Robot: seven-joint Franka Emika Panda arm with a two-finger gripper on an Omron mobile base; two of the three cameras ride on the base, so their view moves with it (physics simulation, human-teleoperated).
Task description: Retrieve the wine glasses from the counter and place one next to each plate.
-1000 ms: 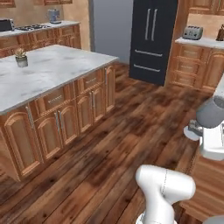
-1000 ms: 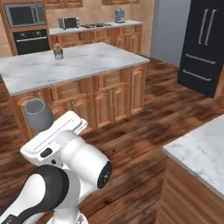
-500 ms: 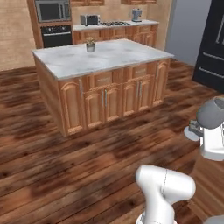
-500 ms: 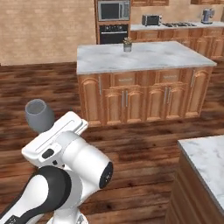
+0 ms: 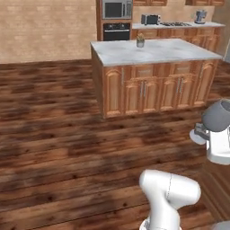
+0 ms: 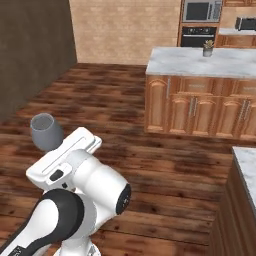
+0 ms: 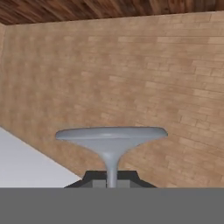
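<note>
My gripper (image 7: 112,178) is shut on the stem of a grey translucent wine glass (image 7: 111,136), whose round foot spreads just past the fingertips in the hand view. The left base view has the glass's dark bowl (image 5: 218,116) at the far right, above the white hand. From the right base camera the bowl (image 6: 46,132) stands over the hand at the left. A stretch of marble counter (image 5: 179,25) with brown cupboards runs along the far wall. The plates are out of view.
A marble-topped wooden island (image 5: 152,53) carrying a small potted plant (image 5: 140,41) stands ahead to the right. Behind it are a wall oven and microwave (image 5: 116,10). A marble top's corner (image 6: 246,165) is close on the right. Open wood floor lies to the left.
The whole picture has swept sideways as the base turns: the island has slid to the right and the brick wall has come into view. The glass stays in the shut gripper.
</note>
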